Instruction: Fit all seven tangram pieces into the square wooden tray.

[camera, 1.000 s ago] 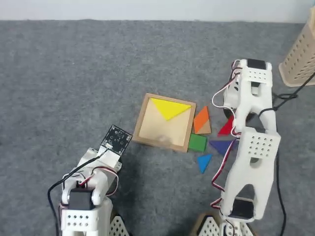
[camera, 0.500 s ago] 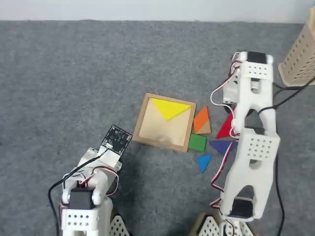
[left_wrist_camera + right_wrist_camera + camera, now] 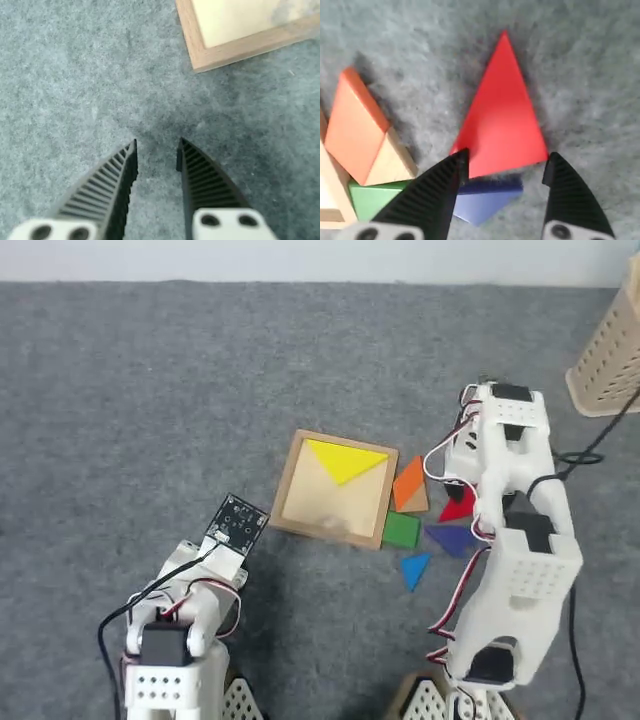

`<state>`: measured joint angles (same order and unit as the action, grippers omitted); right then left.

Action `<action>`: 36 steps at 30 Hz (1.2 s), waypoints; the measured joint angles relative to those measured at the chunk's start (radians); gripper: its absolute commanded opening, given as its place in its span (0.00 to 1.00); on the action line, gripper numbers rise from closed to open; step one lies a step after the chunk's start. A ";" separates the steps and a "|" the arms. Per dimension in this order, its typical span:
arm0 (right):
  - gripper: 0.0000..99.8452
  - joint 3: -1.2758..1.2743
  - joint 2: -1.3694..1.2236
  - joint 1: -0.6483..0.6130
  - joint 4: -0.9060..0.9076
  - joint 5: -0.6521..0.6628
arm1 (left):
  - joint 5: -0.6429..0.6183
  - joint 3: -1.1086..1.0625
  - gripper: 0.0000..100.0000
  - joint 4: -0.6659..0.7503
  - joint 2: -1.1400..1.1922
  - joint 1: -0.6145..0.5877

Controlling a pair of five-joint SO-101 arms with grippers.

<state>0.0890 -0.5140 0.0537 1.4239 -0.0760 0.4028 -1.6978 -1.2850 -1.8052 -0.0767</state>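
Overhead notes: square wooden tray [image 3: 288, 480] holds one yellow triangle [image 3: 345, 460], set along the edge farthest from the left arm [image 3: 175, 635]. Loose on the grey carpet [image 3: 150, 390] beside the tray, by the right arm's [image 3: 510, 440] wrist, are an orange piece [image 3: 410, 483], green piece [image 3: 401, 529], red triangle [image 3: 458, 505], dark blue piece [image 3: 450, 537] and light blue triangle [image 3: 414, 568].

Left wrist view: left gripper [image 3: 156, 145] released, fingers parted over carpet, holding nothing. Tray corner ahead of the fingertips, apart from them.

Right wrist view: right gripper [image 3: 506, 159] spread wide, empty. Red triangle just ahead, its base spanning the gap between the fingertips; dark blue piece close behind that base. Orange and green pieces lie outside one finger.
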 measured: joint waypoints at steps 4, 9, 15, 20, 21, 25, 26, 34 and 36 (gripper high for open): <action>0.25 -0.002 -0.012 -0.002 -0.008 -0.005 | 0.000 0.000 0.12 0.000 0.000 0.000; 0.25 0.028 -0.049 -0.002 -0.008 -0.005 | 0.000 0.000 0.12 0.000 0.000 0.000; 0.25 0.055 -0.071 -0.038 -0.006 -0.005 | 0.000 0.000 0.12 0.000 0.000 0.000; 0.25 0.057 -0.071 -0.043 -0.006 -0.005 | 0.000 0.000 0.12 0.000 0.000 0.000; 0.25 0.057 -0.071 -0.043 -0.006 -0.005 | 0.000 0.000 0.12 0.000 0.000 0.000; 0.25 0.057 -0.071 -0.066 -0.006 -0.005 | 0.000 0.000 0.12 0.000 0.000 0.000; 0.25 0.057 -0.071 -0.068 -0.006 -0.005 | 0.000 0.000 0.12 0.000 0.000 0.000; 0.25 0.060 -0.003 -0.072 0.000 -0.078 | 0.000 0.000 0.12 0.000 0.000 0.000; 0.25 0.060 0.029 -0.078 0.000 -0.101 | 0.000 0.000 0.12 0.000 0.000 0.000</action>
<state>0.1488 -0.4849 -0.0245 1.4239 -0.1772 0.4028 -1.6978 -1.2850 -1.8052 -0.0767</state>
